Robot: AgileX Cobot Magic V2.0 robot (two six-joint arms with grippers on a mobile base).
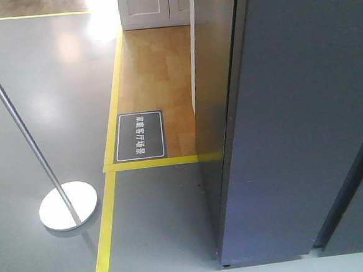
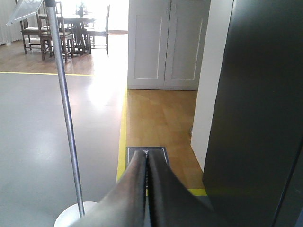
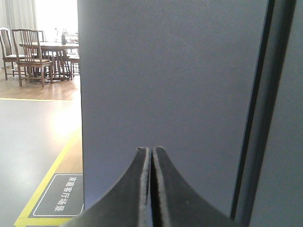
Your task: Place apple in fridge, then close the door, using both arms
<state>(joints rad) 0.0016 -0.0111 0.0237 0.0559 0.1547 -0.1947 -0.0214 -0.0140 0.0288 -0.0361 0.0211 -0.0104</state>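
Observation:
The fridge (image 1: 218, 77) is a tall dark grey cabinet filling the right of the front view. Its door (image 1: 291, 103) lies flat against it, with only a thin dark seam along the left edge; none of the white interior shows. The apple is out of view in every frame. My left gripper (image 2: 146, 152) is shut with nothing in it, left of the fridge's dark side (image 2: 255, 118) and over the floor. Shut and empty too, my right gripper (image 3: 151, 149) points straight at the door (image 3: 165, 85), with a dark vertical gap (image 3: 255, 118) to its right.
A metal pole on a round white base (image 1: 68, 206) stands on the grey floor to the left. Yellow floor tape (image 1: 107, 228) borders a wooden strip with a dark floor sign (image 1: 140, 136). White panelled cupboard doors (image 2: 165, 42) stand behind; a dining table and chairs (image 2: 61, 23) are far back.

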